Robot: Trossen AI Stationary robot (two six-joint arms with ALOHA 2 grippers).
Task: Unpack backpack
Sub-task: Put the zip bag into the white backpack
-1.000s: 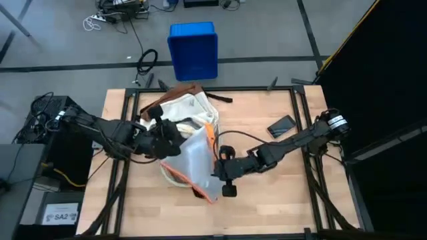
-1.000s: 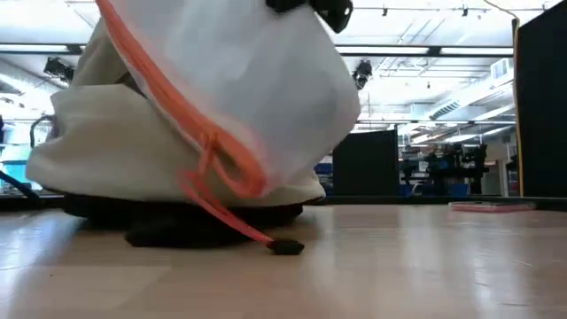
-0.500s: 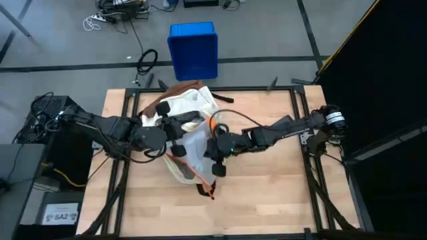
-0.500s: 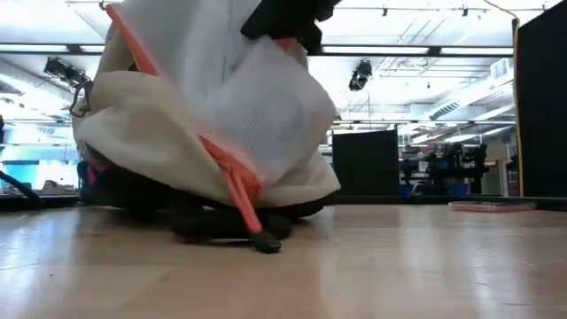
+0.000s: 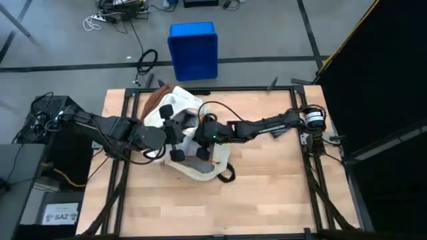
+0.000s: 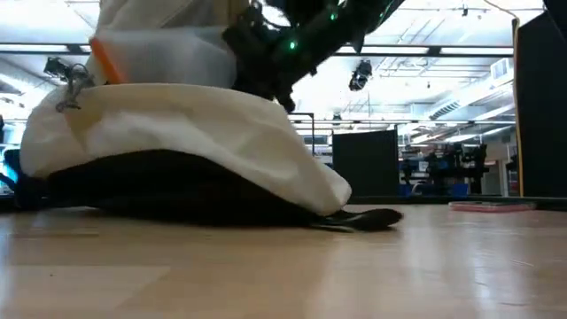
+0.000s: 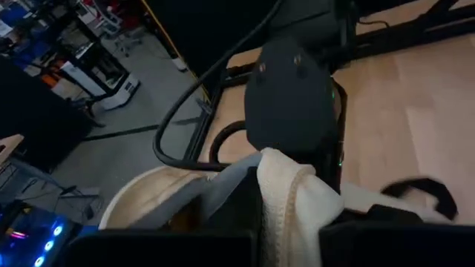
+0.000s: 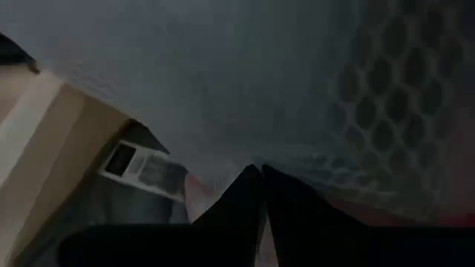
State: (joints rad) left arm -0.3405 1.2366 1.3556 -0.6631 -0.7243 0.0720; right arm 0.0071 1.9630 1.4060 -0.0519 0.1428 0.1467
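Two arms are in the cream-white fabric backpack (image 5: 193, 143) now, which lies flat on its side at the middle of the light wooden desk (image 5: 267, 200), slightly left of centre. Nearest edge of the bag: a dark strap loop (image 5: 228, 175) trails onto the boards toward the near side.

Left pincer (image 5: 175, 137) sits at the bag's left side; left wrist view shows a fold of cream fabric (image 7: 293, 196) bunched right at it, so it looks clamped on the backpack's opening edge, holding it up.

Right pincer (image 5: 205, 137) has its tip buried in the bag mouth. Right wrist view shows its fingers (image 8: 256, 200) pressed together, with grey lining and mesh all round; can't confirm anything between them.

Low view: a clear, orange-edged zip pouch (image 6: 159, 49) rides on top of the bag, behind the hump of fabric.

Judgement for this step: keep the left hold steady and high so the mouth stays open, work the right one straight along the opening, avoid snagging mesh or strap.

Far side, off the desk: blue plastic bin (image 5: 193, 50) on the floor.
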